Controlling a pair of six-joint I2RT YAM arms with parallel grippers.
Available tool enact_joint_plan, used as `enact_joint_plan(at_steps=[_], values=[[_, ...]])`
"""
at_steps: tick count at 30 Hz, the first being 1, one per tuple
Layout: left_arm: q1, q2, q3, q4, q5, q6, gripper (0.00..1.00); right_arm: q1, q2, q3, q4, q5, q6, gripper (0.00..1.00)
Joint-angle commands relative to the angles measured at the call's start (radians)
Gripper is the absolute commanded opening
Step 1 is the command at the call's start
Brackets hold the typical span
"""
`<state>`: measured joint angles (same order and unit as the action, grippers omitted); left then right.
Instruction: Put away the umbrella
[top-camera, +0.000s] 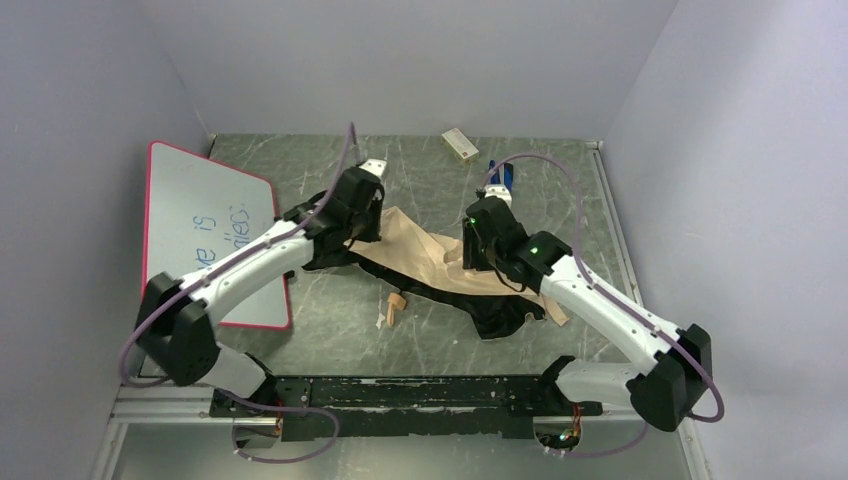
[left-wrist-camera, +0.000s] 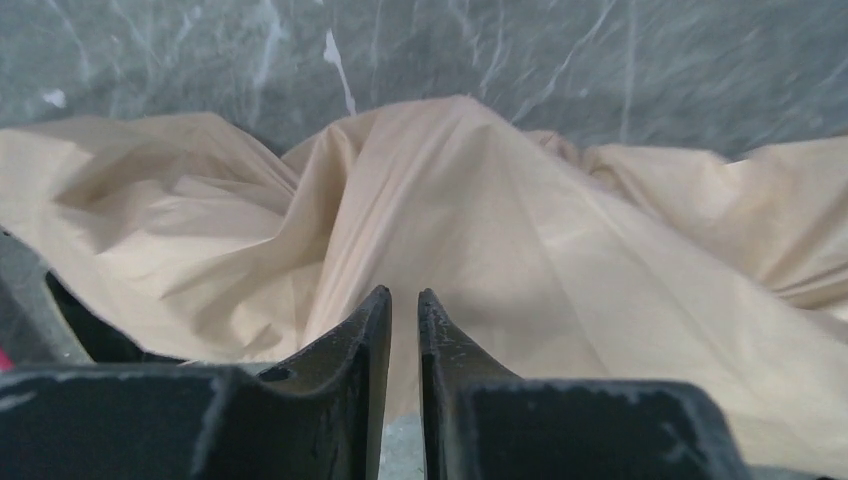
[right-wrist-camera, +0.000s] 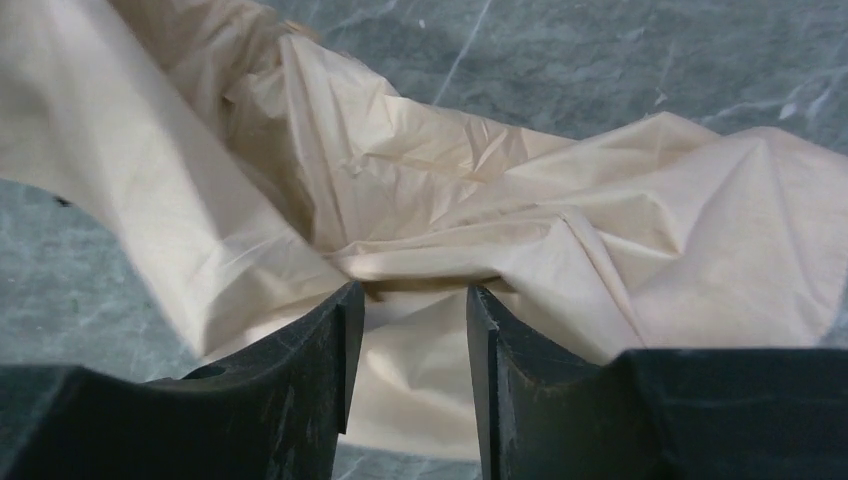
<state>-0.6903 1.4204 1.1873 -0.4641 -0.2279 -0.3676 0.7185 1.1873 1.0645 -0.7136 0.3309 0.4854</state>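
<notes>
Black fingers of my left claw fill the bottom of the left wrist view, tips nearly together, just a thin slit btwn them. Cloth of the beige fabric folding umbrella shows right in that slit, w/ a ridge of it rising above the tips toward frame centre. Not pinched, the cloth is below the tips.

Over to my right claw: jaws plainly apart, clear gap, above a crumpled fold of the same cloth. Fold lies below the tips, nothing clamped.

Top view: umbrella sprawls loose and crumpled at frame centre on the grey-green marbled table top. Beige canopy is in the middle, and black cloth spills toward lower right under my right arm, w/ more black at the left under my left wrist. At the lower edge of the cloth a small tan tab sticks out, apart from both claws; strap or handle, too small to say. Both claws are raised over the canopy, left one at its upper left, right one at its upper right.

Frame left: red-edged whiteboard w/ blue writing lies flat, my left arm crossing over its lower right part. Near the back wall sits a small tan box, well apart from the umbrella. Just behind my right claw there's a blue item, partly hidden, can't ID it.
</notes>
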Motion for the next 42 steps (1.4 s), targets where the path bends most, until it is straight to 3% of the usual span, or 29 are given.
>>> enact_joint_plan(at_steps=[1,12,19,24,33,38,42], values=[[-0.002,0.119,0.050,-0.016,0.030,0.058,0.19,-0.065,0.049,-0.082,0.114,-0.097,-0.053,0.45],[-0.001,0.381,0.098,0.146,0.111,0.075,0.18,-0.243,0.275,-0.164,0.441,-0.177,-0.052,0.44],[-0.002,0.469,0.077,0.170,0.185,0.060,0.13,-0.278,0.392,-0.185,0.504,-0.287,-0.051,0.44],[0.002,0.415,0.076,0.128,0.199,0.072,0.13,-0.284,0.330,-0.165,0.457,-0.326,-0.069,0.45],[0.112,0.256,0.288,0.035,0.230,0.131,0.27,-0.329,0.112,-0.092,0.360,-0.104,-0.101,0.57],[0.242,0.269,0.302,-0.012,0.165,0.140,0.22,-0.397,0.101,-0.117,0.340,0.061,-0.049,0.56],[0.342,0.290,0.274,-0.033,0.032,0.124,0.13,-0.470,0.152,-0.121,0.304,0.154,-0.014,0.47]])
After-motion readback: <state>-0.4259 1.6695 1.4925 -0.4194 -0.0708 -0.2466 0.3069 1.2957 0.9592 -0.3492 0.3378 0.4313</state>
